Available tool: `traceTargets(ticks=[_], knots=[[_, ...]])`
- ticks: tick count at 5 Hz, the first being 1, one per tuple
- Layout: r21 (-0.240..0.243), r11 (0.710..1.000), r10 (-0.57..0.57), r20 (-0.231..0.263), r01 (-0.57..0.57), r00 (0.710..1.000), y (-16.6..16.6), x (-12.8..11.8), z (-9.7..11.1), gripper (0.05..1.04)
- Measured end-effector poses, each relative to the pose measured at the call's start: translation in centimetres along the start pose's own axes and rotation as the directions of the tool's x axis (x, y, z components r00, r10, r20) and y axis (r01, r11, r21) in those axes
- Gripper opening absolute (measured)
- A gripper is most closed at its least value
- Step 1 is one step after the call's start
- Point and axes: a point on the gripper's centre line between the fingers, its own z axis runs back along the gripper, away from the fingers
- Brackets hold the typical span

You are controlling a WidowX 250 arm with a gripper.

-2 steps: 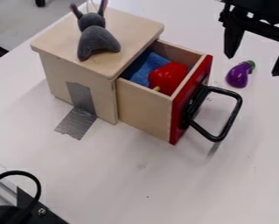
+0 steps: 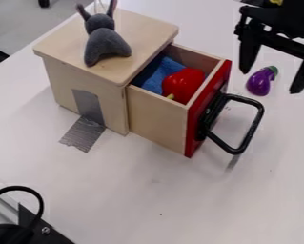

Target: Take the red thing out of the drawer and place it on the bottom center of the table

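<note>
The white table (image 2: 155, 200) spans the lower center of the frame; beyond, near the middle, a red pepper (image 2: 184, 83), stem (image 2: 170, 96) toward lower left, sits in the open drawer (image 2: 157, 121), left of the black gripper (image 2: 270, 82), whose 2 fingers hang apart at upper right.
</note>
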Motion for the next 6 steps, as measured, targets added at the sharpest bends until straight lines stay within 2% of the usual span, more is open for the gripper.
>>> traceTargets(ticks=[1, 2, 4, 6], knots=[[-0.004, 0.998, 0.070, 0.006, -0.070, 0.997, 3.5, 0.1, 0.9, 0.998], [-0.018, 0.995, 0.098, -0.004, -0.098, 0.995, 6.0, -0.5, 0.7, 0.998], [-0.010, 0.990, 0.141, -0.023, -0.142, 0.990, 9.1, -1.3, -1.3, 0.997], [0.023, 0.987, 0.162, -0.086, -0.161, 0.983, 9.4, -0.6, -5.2, 0.997]])
